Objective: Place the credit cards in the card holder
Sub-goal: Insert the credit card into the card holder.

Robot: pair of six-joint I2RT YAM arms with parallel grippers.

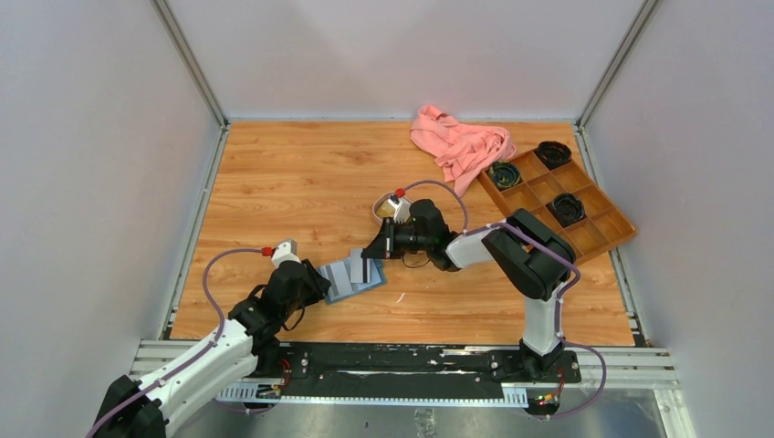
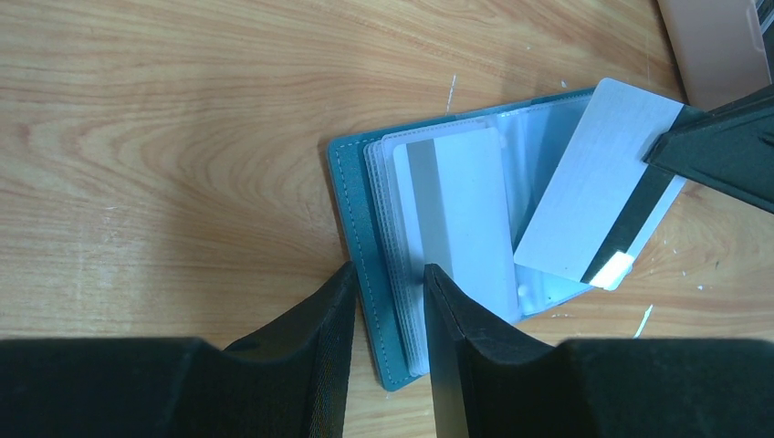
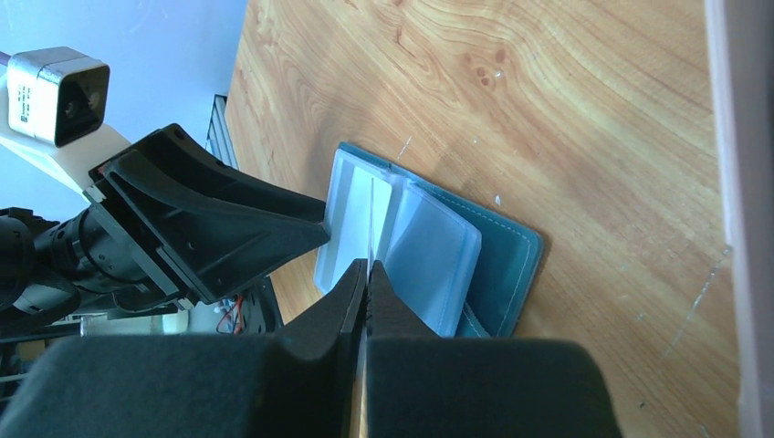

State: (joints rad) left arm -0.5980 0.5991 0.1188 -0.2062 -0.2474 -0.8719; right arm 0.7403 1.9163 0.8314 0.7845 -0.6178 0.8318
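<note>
Card holder [image 2: 351, 210] lay open and flat on the wooden table [image 1: 301, 173], near the front edge between the two arms, teal cover down and clear sleeves up. We saw the left gripper [image 2: 388, 269] at its near left edge, jaws partway apart, one finger at the cover's stitched border and the other over the sleeves; whether it pressed or clamped that edge, we could not tell. And on the other side, the right gripper [image 3: 368, 266] was closed tight on a white-grey card [image 2: 593, 192] with a black stripe, holding it tilted over the right-hand sleeves; touching them or not, we could not say. A second card [image 2: 456, 219], pale with a silver stripe, already lay in the left-hand sleeves. Well back on the right we had a pink cloth [image 1: 461, 146] beside a brown compartmented box [image 1: 598, 224].
</note>
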